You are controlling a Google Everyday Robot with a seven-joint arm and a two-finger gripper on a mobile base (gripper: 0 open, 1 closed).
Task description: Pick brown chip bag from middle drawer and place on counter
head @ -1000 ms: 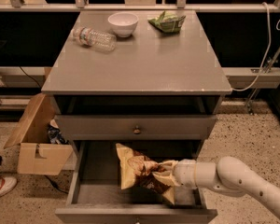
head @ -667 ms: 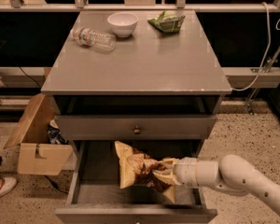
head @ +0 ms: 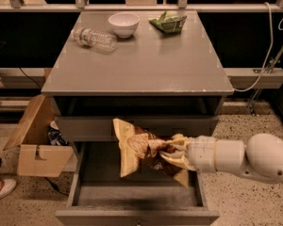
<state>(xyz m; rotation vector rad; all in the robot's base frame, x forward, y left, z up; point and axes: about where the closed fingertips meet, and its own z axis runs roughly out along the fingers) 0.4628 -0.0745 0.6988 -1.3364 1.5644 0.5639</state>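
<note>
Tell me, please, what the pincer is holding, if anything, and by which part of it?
The pincer is shut on the brown chip bag, pinching its crumpled end nearest the arm; the bag hangs over the open middle drawer.

- The chip bag (head: pixel 137 147) is tan-yellow on its left side and dark brown through its crumpled middle.
- The gripper (head: pixel 172 154) has cream fingers on a white arm (head: pixel 245 157). It pinches the bag's right side above the open drawer (head: pixel 132 197), which is plain grey inside.
- The counter (head: pixel 141 65) is smooth grey with pale nicks along its front edge.
- On the counter are a white bowl (head: pixel 123 22), a green bag (head: pixel 168 22) and a clear bottle (head: pixel 93 37).
- A tan cardboard box (head: pixel 35 145) stands at left on the speckled beige floor (head: pixel 236 206).
</note>
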